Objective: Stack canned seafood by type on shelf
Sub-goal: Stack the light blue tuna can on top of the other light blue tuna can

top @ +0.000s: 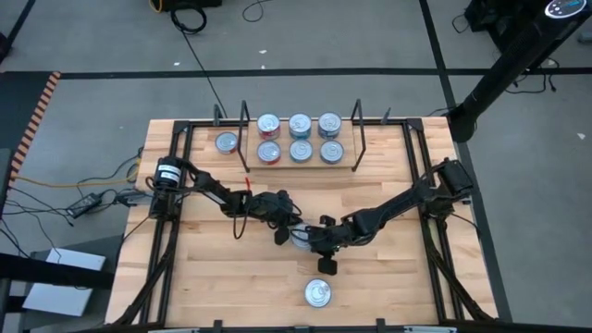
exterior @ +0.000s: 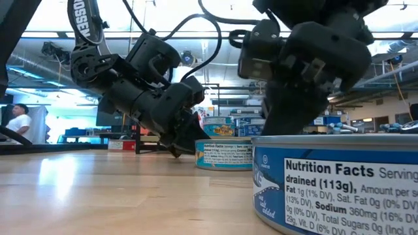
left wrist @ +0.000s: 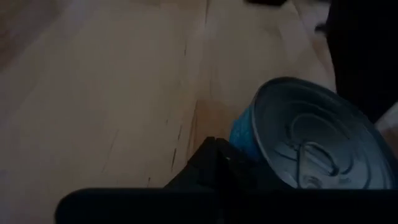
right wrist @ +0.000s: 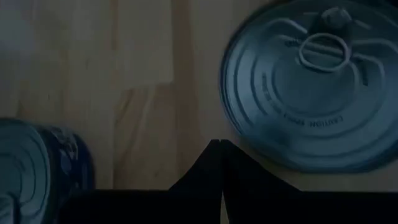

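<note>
The shelf stands at the table's far side and carries six tins in two rows, the left pair red, the rest blue. A blue-sided tin rests on its base mid-table between my two grippers. My left gripper is shut, with its tips at the table right beside this tin's left side. My right gripper is shut and points down just near of that tin. Another tin sits by the near edge. My left gripper has its shut fingertips low beside the blue wall of the mid-table tin, slanting down from the table's left. Whether they touch that wall I cannot tell. The tin stands flat on the table.
One more tin stands on the tabletop left of the shelf's left wire frame. In the right wrist view a silver lid lies ahead of the fingers and a blue-sided tin to one side. A person stands in the room beyond.
</note>
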Motion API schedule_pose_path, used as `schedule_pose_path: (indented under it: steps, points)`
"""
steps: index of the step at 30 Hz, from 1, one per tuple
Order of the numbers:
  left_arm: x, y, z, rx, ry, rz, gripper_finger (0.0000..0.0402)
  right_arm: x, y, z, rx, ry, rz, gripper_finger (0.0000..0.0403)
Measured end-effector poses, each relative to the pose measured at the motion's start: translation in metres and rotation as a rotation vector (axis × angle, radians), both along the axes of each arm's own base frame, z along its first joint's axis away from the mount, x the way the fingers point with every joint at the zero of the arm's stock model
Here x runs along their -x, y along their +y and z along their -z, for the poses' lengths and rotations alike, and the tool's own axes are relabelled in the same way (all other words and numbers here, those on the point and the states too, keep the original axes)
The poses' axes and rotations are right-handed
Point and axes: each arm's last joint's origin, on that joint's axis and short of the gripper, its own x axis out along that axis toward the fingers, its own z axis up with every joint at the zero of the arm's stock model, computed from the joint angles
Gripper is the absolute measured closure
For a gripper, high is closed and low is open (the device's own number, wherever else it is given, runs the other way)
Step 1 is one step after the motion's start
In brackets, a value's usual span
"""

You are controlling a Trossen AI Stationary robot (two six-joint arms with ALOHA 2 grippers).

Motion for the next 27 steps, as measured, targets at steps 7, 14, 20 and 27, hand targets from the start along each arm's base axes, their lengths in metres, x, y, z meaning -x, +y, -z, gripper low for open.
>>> schedule_pose_path:
  steps: [7,14,20,27]
  points:
    - [0.000,-0.003,0.000,0.001,0.002,0.003,0.0396,-0.006,-0.003,0.007,-0.035,-0.013,0.112,0.0393]
    - [0.001,-0.005,0.001,0.009,0.007,0.000,0.0396,-0.010,-0.004,-0.007,-0.099,-0.097,0.158,0.0393]
    - [0.001,-0.005,0.001,0.011,0.010,0.000,0.0396,-0.011,-0.006,-0.014,-0.133,-0.115,0.193,0.0393]
    - [0.001,-0.005,0.001,0.012,0.010,0.003,0.0396,-0.013,-0.007,-0.021,-0.170,-0.150,0.232,0.0393]
